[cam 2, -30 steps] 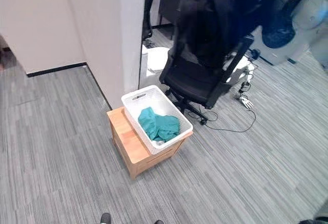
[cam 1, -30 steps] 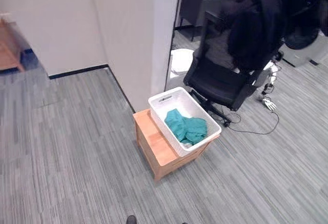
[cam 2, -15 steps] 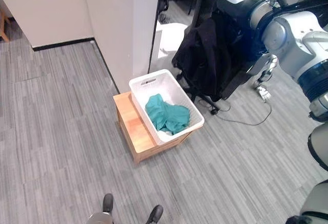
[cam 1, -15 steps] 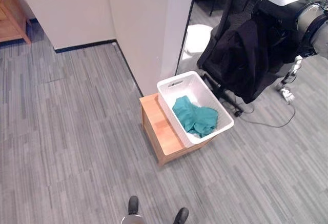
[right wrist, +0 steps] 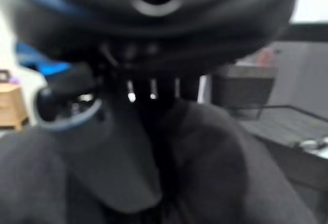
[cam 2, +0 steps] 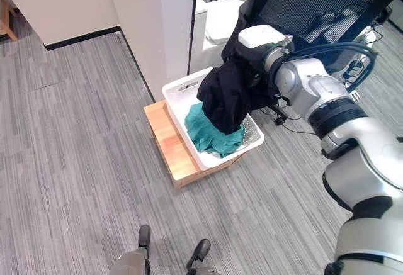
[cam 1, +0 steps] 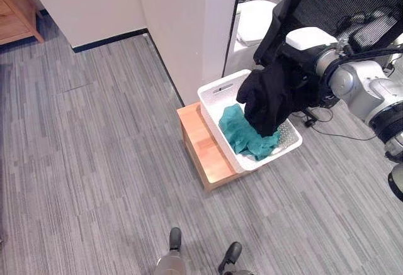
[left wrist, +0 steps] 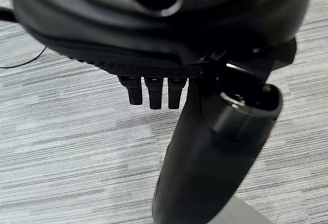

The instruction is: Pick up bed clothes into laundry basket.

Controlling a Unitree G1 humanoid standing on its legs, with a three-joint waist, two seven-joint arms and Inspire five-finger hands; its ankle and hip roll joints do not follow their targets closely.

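Right eye view: black garment (cam 2: pixel 228 95) in right hand (right wrist: pixel 102 147), over basket (cam 2: pixel 181 90).

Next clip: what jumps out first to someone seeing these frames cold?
The black garment hanging from the right hand over the white basket draws the eye first; its lower end reaches the teal cloth already lying inside. The basket sits on a low wooden stool on grey carpet beside a wall corner, with a mesh office chair behind it. The left hand hangs over bare floor.
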